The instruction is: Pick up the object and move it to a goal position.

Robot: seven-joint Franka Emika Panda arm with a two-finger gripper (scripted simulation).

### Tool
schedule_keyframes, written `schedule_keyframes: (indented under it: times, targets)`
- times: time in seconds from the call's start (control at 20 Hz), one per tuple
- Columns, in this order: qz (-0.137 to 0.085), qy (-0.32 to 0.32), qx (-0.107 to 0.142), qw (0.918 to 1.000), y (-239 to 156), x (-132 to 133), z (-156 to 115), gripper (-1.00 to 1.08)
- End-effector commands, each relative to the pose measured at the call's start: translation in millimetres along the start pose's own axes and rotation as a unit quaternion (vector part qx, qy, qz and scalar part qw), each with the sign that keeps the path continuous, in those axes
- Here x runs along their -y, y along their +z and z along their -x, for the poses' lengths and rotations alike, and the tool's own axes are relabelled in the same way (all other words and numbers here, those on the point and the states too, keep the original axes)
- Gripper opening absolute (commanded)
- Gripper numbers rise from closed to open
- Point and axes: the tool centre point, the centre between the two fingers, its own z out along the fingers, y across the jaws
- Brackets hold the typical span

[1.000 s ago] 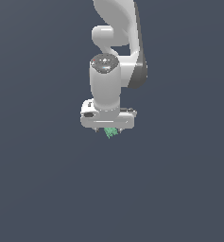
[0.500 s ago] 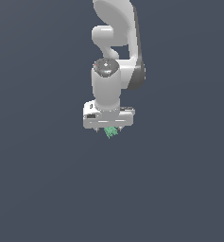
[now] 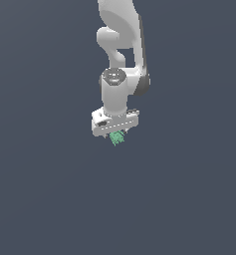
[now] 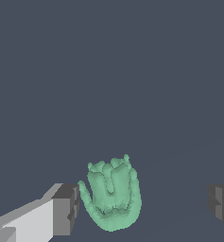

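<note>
The object (image 4: 112,194) is a small mint-green, lumpy, ridged item. In the wrist view it lies between my two dark-tipped fingers. One fingertip (image 4: 64,209) is right beside it, nearly touching. The other fingertip (image 4: 220,202) stands well apart from it. My gripper (image 4: 142,206) is open around the object. In the exterior view the white gripper (image 3: 115,133) points straight down, and the object (image 3: 117,139) shows just under the hand, partly hidden by it.
A plain dark grey-blue surface (image 3: 50,199) fills both views. The white arm (image 3: 120,40) rises from the hand to the top of the exterior view. No goal marker shows.
The arm's upper links have shifted and the wrist has sunk a little and turned slightly. The hand stays over the object, which has barely moved.
</note>
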Motion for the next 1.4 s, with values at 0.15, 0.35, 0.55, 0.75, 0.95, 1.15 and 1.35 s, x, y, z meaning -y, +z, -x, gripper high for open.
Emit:
schedule_keyframes:
  times: [0.15,0.35,0.55,0.75,0.95,1.15,1.35]
  targets:
    - [0.000,-0.063,0.003,0.9980,16.4,9.6,20.5,1.00]
    - [-0.001,-0.093,0.004,0.9956,23.8,14.6,30.8,1.00]
    - [-0.001,-0.112,0.004,0.9937,28.2,17.6,37.0,1.00]
    - [-0.002,-0.118,0.005,0.9930,29.6,18.6,39.2,1.00]
    - [-0.002,-0.115,0.005,0.9933,31.9,18.3,38.7,1.00]
    - [-0.002,-0.116,0.005,0.9932,43.8,18.6,39.3,1.00]
    - [-0.002,-0.117,0.005,0.9931,62.8,19.2,40.2,1.00]
